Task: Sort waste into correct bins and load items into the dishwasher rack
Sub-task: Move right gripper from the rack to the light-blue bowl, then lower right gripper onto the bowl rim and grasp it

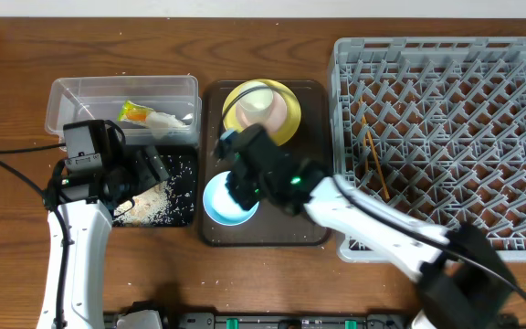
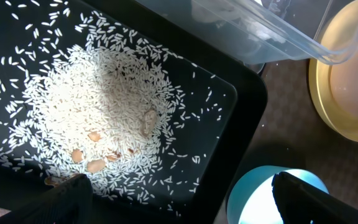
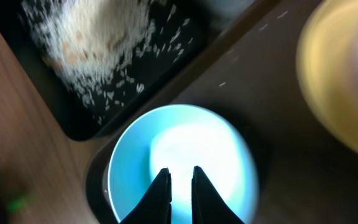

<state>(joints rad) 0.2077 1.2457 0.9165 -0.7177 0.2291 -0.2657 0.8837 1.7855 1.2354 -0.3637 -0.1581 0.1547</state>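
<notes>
Light blue bowl (image 3: 229, 143) directly beneath right gripper (image 3: 179, 186).
We hang over its middle, fingers nearly together, nothing between them.

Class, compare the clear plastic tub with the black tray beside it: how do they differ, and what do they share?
The clear tub is see-through and deep; the black tray is opaque and shallow. The tub holds a colourful snack wrapper and a white wrapper; the tray holds loose rice. Both are rectangular and sit side by side.
</notes>
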